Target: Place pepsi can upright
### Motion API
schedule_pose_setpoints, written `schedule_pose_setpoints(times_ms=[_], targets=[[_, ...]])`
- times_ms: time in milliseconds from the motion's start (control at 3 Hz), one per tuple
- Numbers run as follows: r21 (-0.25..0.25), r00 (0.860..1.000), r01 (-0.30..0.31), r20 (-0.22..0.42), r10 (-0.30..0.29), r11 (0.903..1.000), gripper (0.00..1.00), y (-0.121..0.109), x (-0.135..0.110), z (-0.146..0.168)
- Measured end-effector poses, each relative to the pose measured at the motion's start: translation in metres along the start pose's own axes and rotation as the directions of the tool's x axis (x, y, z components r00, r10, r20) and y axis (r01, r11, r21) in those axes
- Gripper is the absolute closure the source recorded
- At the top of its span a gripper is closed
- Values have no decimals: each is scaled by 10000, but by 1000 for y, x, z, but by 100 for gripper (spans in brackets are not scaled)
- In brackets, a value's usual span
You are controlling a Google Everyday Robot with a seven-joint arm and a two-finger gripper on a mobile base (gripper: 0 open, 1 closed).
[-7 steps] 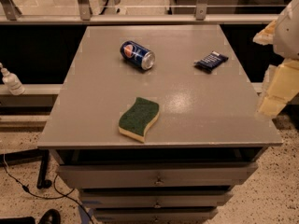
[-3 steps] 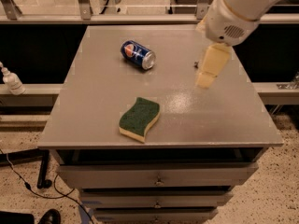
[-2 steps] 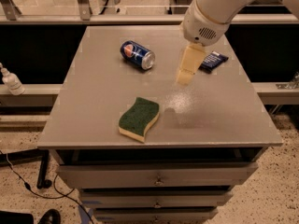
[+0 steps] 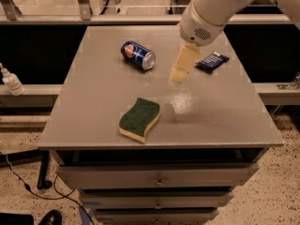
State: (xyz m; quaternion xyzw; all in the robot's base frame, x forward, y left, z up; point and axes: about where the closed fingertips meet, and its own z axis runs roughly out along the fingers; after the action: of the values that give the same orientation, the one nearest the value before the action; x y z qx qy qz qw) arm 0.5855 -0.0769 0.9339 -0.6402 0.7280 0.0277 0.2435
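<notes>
The pepsi can (image 4: 138, 55) lies on its side on the grey table (image 4: 225, 111), toward the back left, with its silver end facing front right. My gripper (image 4: 180, 68) hangs from the white arm above the table's middle back, a short way to the right of the can and apart from it. It holds nothing that I can see.
A green and yellow sponge (image 4: 139, 119) lies near the front edge. A flat dark blue snack packet (image 4: 212, 61) lies at the back right, behind the gripper. A small white bottle (image 4: 10, 81) stands on a ledge to the left. Drawers sit under the tabletop.
The arm has swung in from the right edge and moved left across the table, ending close to the right of the can. The can, sponge and packet have not moved.
</notes>
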Motion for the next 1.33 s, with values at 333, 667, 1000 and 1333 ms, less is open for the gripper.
schedule_pose_setpoints(times_ms=[333, 667, 1000, 1333], targets=[[228, 9958, -768, 520, 755, 9968, 0, -27, -11, 23], [504, 9792, -1799, 1039, 1740, 9824, 0, -59, -19, 40], [657, 9498, -2894, 1435, 2779, 9550, 0, -87, -26, 57], [664, 9170, -3825, 1499, 3697, 9216, 0, -109, -37, 79]])
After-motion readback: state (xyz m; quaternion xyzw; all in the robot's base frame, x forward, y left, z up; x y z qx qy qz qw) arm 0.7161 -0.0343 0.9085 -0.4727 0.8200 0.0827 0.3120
